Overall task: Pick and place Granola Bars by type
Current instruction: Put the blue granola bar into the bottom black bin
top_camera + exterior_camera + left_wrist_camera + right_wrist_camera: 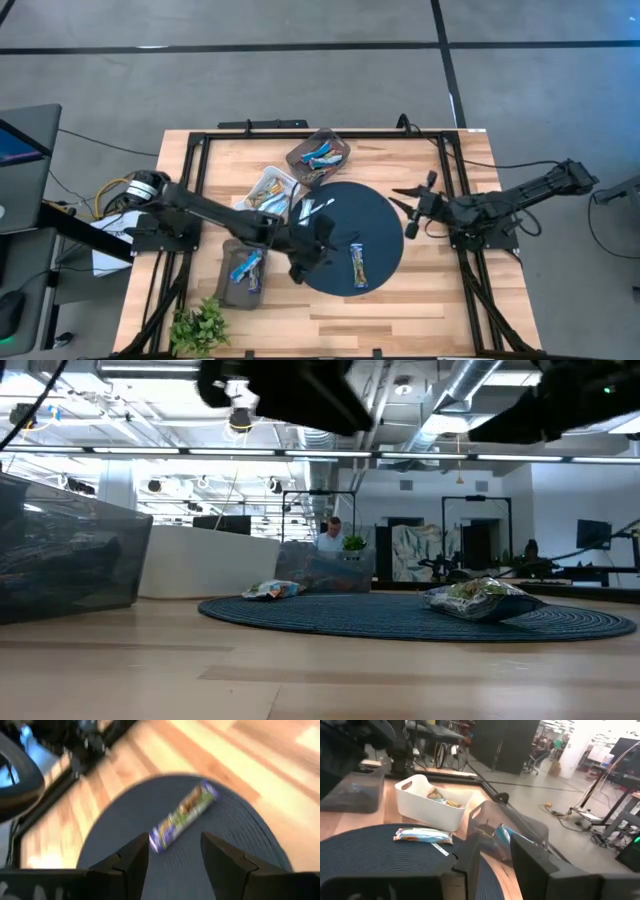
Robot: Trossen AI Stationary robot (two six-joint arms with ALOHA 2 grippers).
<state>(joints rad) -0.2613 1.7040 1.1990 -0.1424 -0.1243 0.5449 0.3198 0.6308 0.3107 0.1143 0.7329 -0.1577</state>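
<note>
A wooden table with pale planks carries a round dark mat of ribbed, woven-looking texture, and around it stand three rectangular trays: a white tray, a smoky clear tray and a grey tray, each already holding wrapped bars. The left gripper hangs over the mat with its two dark, blocky fingers spread apart and empty; just ahead of their tips, and angled across the gap between them, lies a purple-and-green bar in a glossy, crinkled wrapper. A pale blue bar rests flat on the mat's far side, near the white tray and well ahead of the right gripper, which waits at the table's right edge with its fingers parted a little and nothing between them. The main risk, as I judge it, is the slant of the purple-and-green bar: if the left fingers descend without turning to match it, they may close on one end only, and the slick film could let it pivot or squirt out. The ribbed mat might also catch a fingertip and drag, shifting both bars. A few bars still lie unsorted on the mat.
</note>
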